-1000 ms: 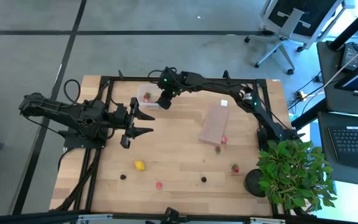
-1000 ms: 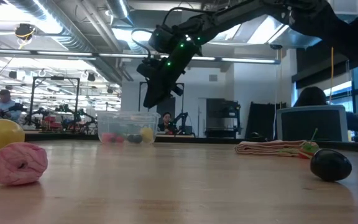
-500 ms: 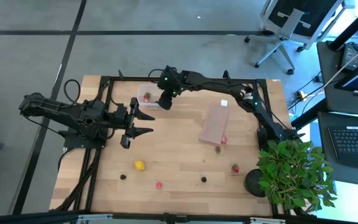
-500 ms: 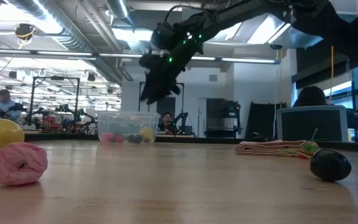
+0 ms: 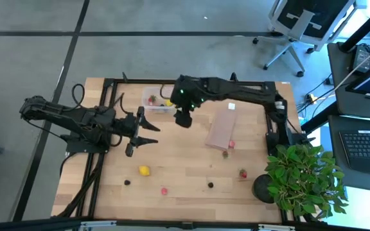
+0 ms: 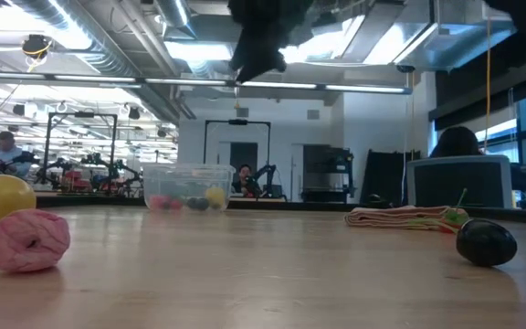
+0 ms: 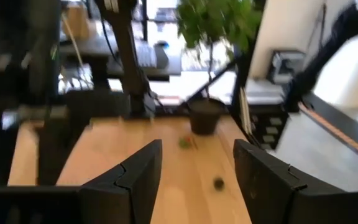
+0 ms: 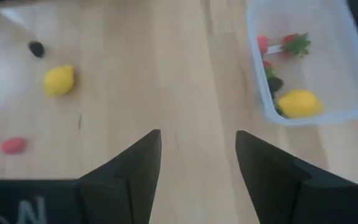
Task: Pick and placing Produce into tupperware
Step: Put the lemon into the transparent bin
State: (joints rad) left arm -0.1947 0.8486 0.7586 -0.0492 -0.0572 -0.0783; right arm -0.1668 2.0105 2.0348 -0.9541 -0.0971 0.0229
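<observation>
Hovering beside the small clear rectangular plastic tub (image 5: 155, 99), our right gripper (image 5: 183, 120) hangs empty, fingers parted, its job there apparently done; left gripper (image 5: 148, 126) waits open, and scattered fruit pieces (image 5: 144, 171) lie across the table

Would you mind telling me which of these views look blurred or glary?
Left wrist view: motion-smeared, the potted plant against blown-out windows. Right wrist view: slightly soft, though the tupperware and loose lemon read clearly. Low view: bright ceiling lights silhouette the right hand. High view: evenly lit.
</observation>
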